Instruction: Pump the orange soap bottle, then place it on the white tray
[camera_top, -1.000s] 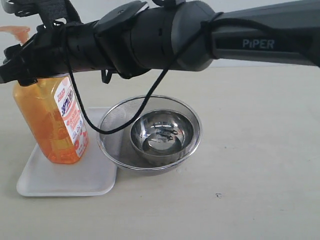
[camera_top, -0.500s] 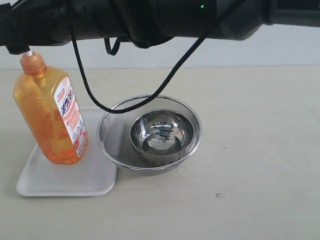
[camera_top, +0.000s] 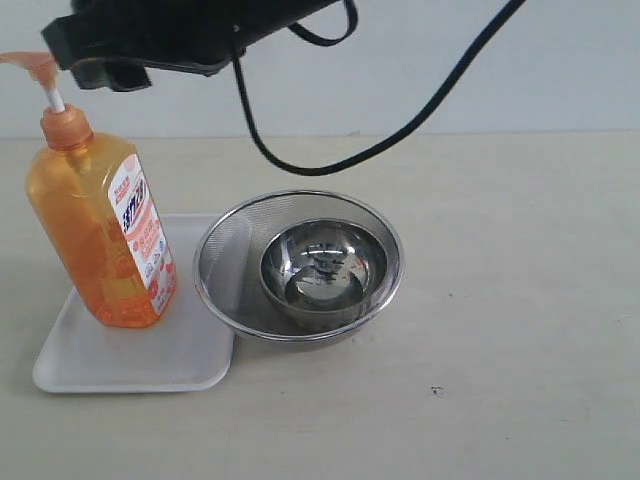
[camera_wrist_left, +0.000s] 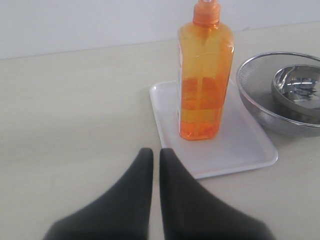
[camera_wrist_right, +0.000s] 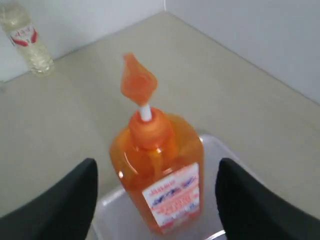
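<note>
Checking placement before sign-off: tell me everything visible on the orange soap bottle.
The orange soap bottle is tall, flat-sided and made of translucent orange plastic, with liquid partway up. It has an orange collar, a white stem showing, and an orange pump head raised at the top. One face carries a white-and-red label. It stands upright with its base on the white tray. The right gripper is open above it and not gripping; only the tray touches it.

The orange soap bottle (camera_top: 95, 235) is translucent orange with a white-and-red label (camera_top: 140, 230). The white tray (camera_top: 130, 365) is plain white. The mesh strainer (camera_top: 225, 268) and bowl (camera_top: 325, 262) are shiny silver.
</note>
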